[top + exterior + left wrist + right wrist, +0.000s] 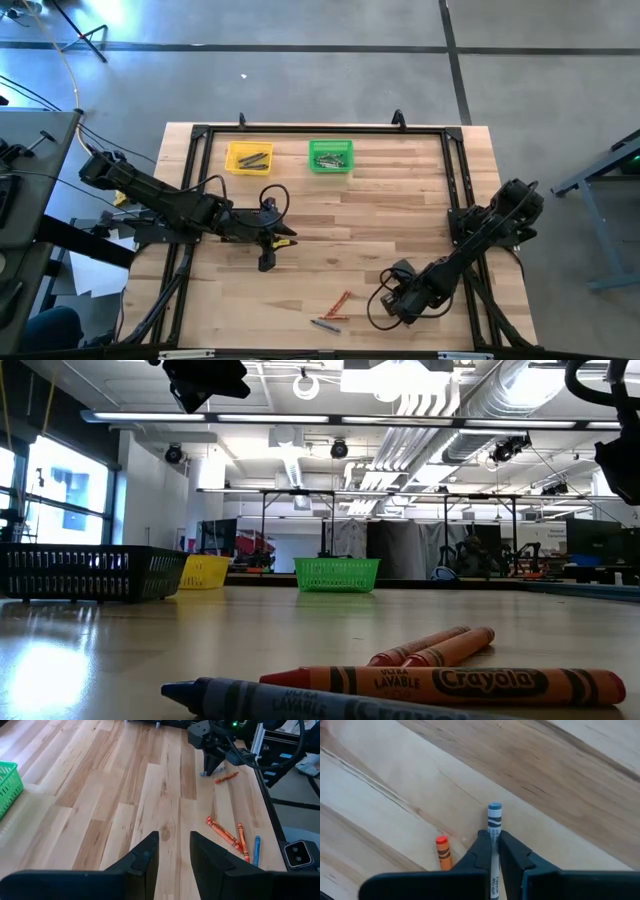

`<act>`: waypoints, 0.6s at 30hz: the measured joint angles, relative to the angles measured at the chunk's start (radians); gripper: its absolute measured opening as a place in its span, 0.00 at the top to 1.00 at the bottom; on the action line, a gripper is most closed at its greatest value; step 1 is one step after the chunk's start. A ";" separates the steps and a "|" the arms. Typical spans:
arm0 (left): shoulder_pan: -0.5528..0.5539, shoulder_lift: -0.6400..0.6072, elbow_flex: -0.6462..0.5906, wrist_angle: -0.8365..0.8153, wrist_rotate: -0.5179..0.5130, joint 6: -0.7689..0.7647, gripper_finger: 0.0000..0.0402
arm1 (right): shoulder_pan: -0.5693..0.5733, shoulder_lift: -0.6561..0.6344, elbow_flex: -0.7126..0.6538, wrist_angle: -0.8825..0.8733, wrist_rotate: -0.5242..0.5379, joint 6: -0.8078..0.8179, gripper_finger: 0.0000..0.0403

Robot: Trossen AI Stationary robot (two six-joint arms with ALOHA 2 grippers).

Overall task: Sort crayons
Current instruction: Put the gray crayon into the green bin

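My right gripper (493,836) points down at the table's near right and is shut on a blue crayon (494,817). An orange crayon (442,851) lies just beside it on the wood. Farther left, near the front edge, three orange-red crayons (222,831) and another blue crayon (257,850) lie flat on the table. My left gripper (174,850) hangs open above the table's left middle, with nothing between its fingers. A yellow bin (249,157) and a green bin (331,156), each with grey metal hardware in it, stand at the far edge. My right gripper pinches the blue crayon's two long sides (494,831) between its two fingers, a little back from the crayon's end. The fingers come from above, pointing down. The crayon's free end (203,773) shows at table level beside the fingertips.
A black mesh bin (90,572) stands at the left in the low view. A black metal frame (455,180) runs around the tabletop. Bare wood lies between the bins and the loose crayons.
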 joint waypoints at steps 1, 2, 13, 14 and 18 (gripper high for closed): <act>0.000 0.000 0.000 0.000 0.000 0.000 0.76 | 0.000 -0.008 -0.002 0.001 0.000 -0.011 0.99; 0.000 0.000 0.000 0.000 0.000 0.000 0.76 | 0.000 -0.018 -0.003 0.003 0.003 -0.018 0.99; -0.008 0.000 0.000 -0.021 0.000 -0.003 0.76 | -0.020 -0.158 -0.010 -0.087 0.146 -0.085 1.00; -0.011 0.000 0.000 -0.022 0.000 -0.005 0.76 | -0.022 -0.173 -0.009 -0.084 0.171 -0.094 1.00; -0.019 0.000 0.000 -0.029 0.000 -0.012 0.76 | -0.041 -0.210 -0.008 -0.083 0.267 -0.147 1.00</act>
